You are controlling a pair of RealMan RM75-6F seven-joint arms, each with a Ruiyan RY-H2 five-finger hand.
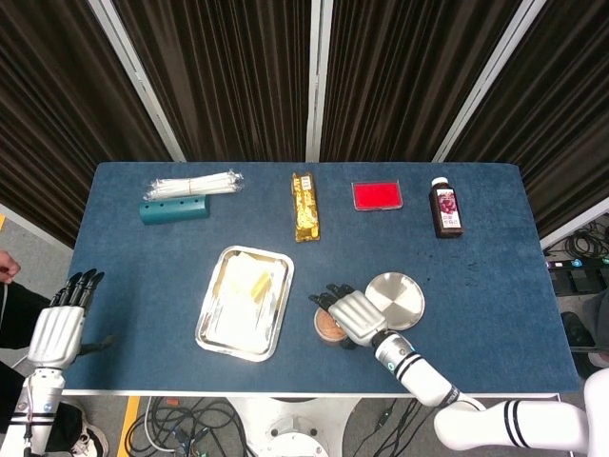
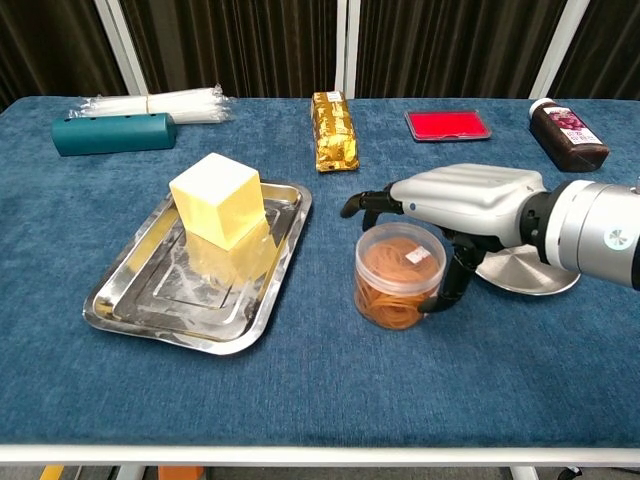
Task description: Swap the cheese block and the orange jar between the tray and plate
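Observation:
The pale yellow cheese block stands in the steel tray on the left of the table. The clear jar of orange contents stands upright on the blue cloth between the tray and the round steel plate, which is bare. My right hand grips the jar from the plate side, with its fingers arched over the lid and its thumb against the jar's right wall. In the head view the right hand hides part of the jar. My left hand hangs off the table's left front corner, fingers straight and holding nothing.
Along the back of the table lie a teal holder with white sticks, a gold foil packet, a red flat pad and a dark bottle. The table's front edge runs close below the jar.

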